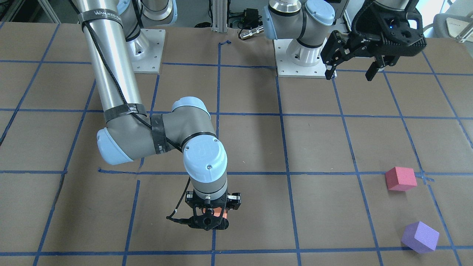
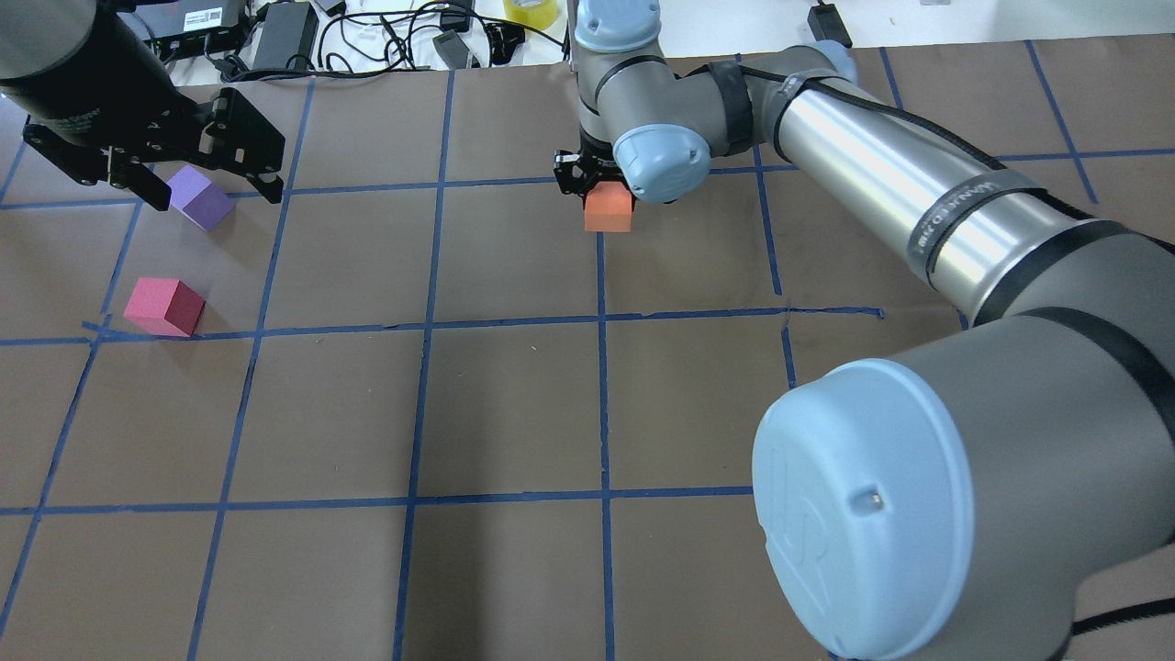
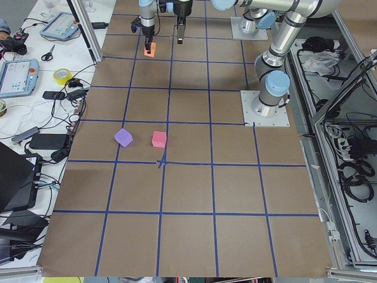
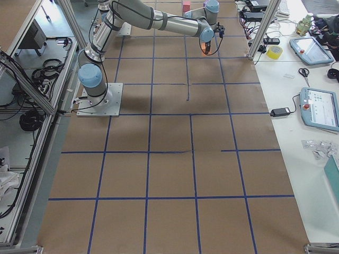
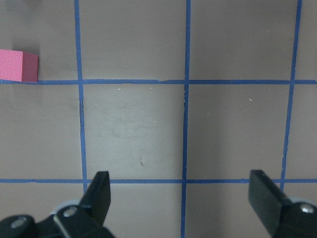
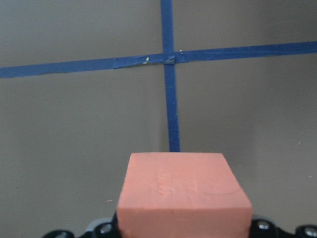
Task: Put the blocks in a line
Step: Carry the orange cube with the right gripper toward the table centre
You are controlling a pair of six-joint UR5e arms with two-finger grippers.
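Overhead exterior view: matte orange foam cube (image 2: 609, 209), sharp-edged, clamped between the fingers of the right gripper (image 2: 595, 186) toward the far edge of the bench (image 2: 514, 413); pinkish-red foam cube (image 2: 165, 306) and lavender foam cube (image 2: 202, 197) lie apart leftward; left gripper (image 1: 349, 72) hovers, jaws spread wide, holding nothing.

Wide open at both ends of the worktop (image 3: 194, 236). Barred toward the operators' edge by the right arm (image 2: 881, 174) reaching out with the orange block (image 2: 609, 208). Further left, narrowed by the pinkish red block (image 2: 163, 307) and lavender block (image 2: 202, 197), near each other but apart.

Brown table (image 3: 188, 194), blue tape grid (image 3: 162, 164); white side bench (image 4: 312, 185) with cables (image 2: 386, 37).
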